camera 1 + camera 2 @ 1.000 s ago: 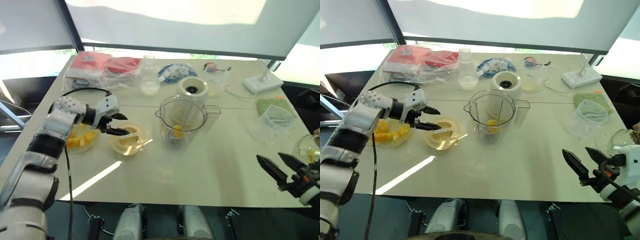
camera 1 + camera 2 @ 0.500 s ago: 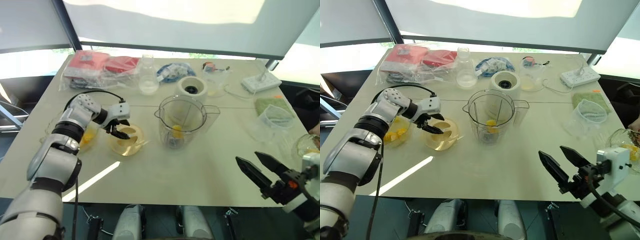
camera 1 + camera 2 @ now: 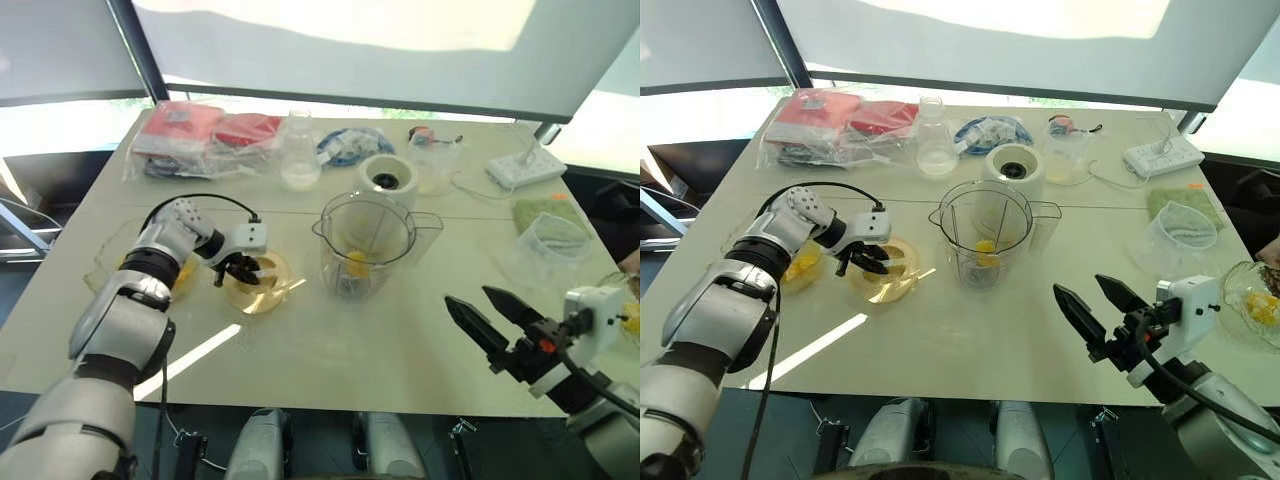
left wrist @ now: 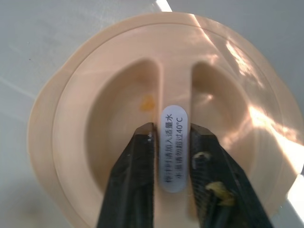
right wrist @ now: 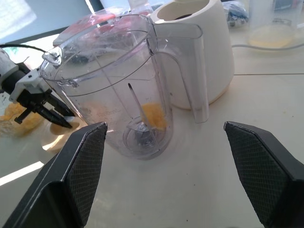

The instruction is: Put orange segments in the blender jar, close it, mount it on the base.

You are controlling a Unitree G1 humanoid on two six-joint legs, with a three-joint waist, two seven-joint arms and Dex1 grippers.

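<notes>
Orange segments are lying at the bottom of the blender jar, which is standing upright and uncovered near the middle of the table. Only a small amount of fruit is showing through the clear wall, so the filling step is looking done or nearly so, though how many pieces were wanted cannot be told.

Just beside the jar, toward the table's left edge, the cream lid is lying flat on the surface. The left gripper is bearing down on it, its two black fingers pressing on either side of the labelled ridge across the lid's centre, so it is pinching that ridge. The lid is not yet off the table, and closing the jar appears to be the step in hand.

Further toward the left edge, under the left arm, more orange pieces are sitting in a clear dish.

Behind the jar, toward the far edge, the white base is waiting with nothing on it. Mounting is therefore left to do, after the lid goes on.

Near the front edge, toward the right corner, the right gripper is hovering with its fingers spread wide, holding nothing and pointing at the jar.
</notes>
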